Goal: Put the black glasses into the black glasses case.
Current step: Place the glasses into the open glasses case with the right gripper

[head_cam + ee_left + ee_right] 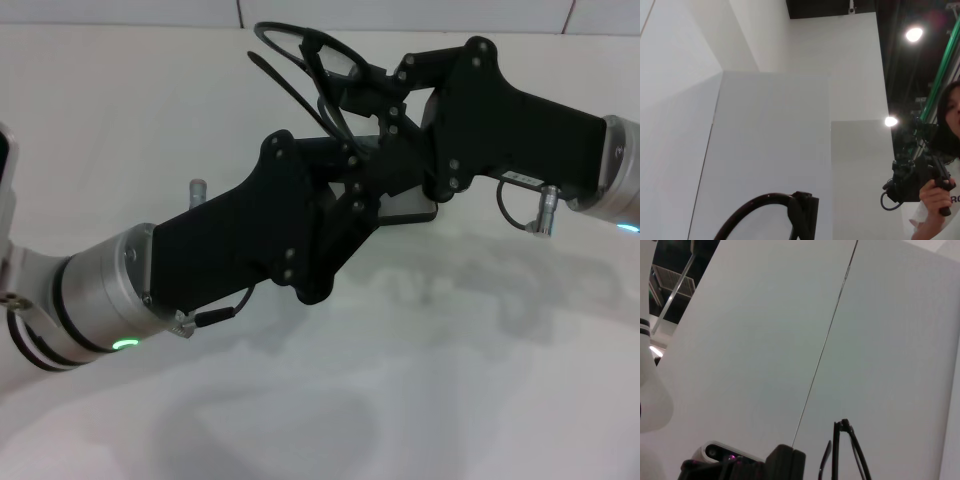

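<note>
Jaws of both arms meet mid-air above the white tabletop (400,400), crowded together in a knot of black linkages; how far either set stands open cannot be told from any view.

Left gripper (345,185) reaches up from the lower left of the head view, its body slanting toward the centre. Right gripper (385,100) comes in from the right, its body angled slightly up toward the same spot.

Glasses (310,55) sit lifted off the tabletop, at the tip of the right gripper and just above the left one. One oval lens rim arcs above the linkages; a second lens shows beside the right gripper's tip. Slender temples trail down and across toward the left gripper. Which jaws actually pinch the frame cannot be told.

Case (408,208) shows only as a pale, dark-edged sliver below the right gripper, between the two grippers, mostly hidden. Whether it is held or resting cannot be told.

Left wrist view: a curved black rim of the glasses (757,210) against white wall. Right wrist view: thin black temples (850,450) upright.
</note>
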You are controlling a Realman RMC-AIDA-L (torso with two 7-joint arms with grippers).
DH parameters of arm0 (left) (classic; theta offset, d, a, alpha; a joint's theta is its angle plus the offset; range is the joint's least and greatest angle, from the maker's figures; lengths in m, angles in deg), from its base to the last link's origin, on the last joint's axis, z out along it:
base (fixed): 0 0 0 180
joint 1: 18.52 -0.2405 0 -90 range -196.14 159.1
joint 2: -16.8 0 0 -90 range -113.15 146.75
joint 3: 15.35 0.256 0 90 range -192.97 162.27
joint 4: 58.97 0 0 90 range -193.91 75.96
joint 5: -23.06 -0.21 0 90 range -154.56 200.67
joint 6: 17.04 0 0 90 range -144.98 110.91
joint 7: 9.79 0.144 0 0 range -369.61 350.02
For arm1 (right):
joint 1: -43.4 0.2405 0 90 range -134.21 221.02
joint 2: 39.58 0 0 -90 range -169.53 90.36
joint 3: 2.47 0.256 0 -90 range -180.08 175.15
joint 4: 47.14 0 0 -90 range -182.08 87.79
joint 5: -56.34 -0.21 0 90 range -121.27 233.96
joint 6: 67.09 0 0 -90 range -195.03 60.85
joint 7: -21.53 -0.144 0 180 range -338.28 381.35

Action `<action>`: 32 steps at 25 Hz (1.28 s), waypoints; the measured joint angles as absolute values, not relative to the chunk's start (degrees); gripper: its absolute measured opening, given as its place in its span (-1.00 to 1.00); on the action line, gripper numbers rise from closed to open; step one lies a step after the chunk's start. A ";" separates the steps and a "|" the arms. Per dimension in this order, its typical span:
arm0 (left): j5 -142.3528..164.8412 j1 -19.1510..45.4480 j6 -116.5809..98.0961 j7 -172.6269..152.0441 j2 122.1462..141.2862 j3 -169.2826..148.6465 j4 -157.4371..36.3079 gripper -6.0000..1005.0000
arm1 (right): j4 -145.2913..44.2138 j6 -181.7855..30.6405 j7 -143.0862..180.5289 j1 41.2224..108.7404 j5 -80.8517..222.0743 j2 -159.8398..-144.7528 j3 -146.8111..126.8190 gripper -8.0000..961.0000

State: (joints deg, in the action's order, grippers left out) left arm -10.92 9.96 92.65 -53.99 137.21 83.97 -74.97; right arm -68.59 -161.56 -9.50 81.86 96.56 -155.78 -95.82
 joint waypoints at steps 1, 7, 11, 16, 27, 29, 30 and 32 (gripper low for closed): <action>-10.91 9.94 92.65 -54.00 137.20 83.97 -74.97 -0.96 | -68.59 -161.61 -9.37 81.81 96.42 -155.77 -95.88 -0.82; -10.88 9.62 92.81 -54.01 137.20 83.61 -74.97 -0.96 | -68.54 -161.34 -9.31 81.66 96.54 -155.77 -96.20 -0.82; -10.74 9.60 92.83 -54.01 137.20 83.60 -75.07 -0.96 | -68.36 -160.99 -9.31 81.65 96.63 -155.77 -96.40 -0.82; -10.53 9.58 92.80 -54.01 137.23 83.61 -74.98 -0.96 | -68.51 -160.58 -9.31 81.67 96.69 -155.77 -97.22 -0.82; -10.41 9.60 92.68 -53.86 137.30 83.61 -74.97 -0.96 | -68.59 -159.80 -9.13 82.19 96.77 -155.77 -98.61 -0.81; -10.35 9.60 92.67 -53.85 137.30 83.58 -74.97 -0.96 | -68.59 -159.78 -9.13 82.23 96.77 -155.77 -98.65 -0.81; -10.33 9.60 92.66 -53.85 137.30 83.56 -74.97 -0.96 | -68.59 -159.77 -9.13 82.24 96.78 -155.77 -98.67 -0.81; -10.33 9.60 92.65 -53.84 137.30 83.55 -74.97 -0.96 | -68.59 -159.67 -9.12 82.25 96.78 -155.77 -98.75 -0.81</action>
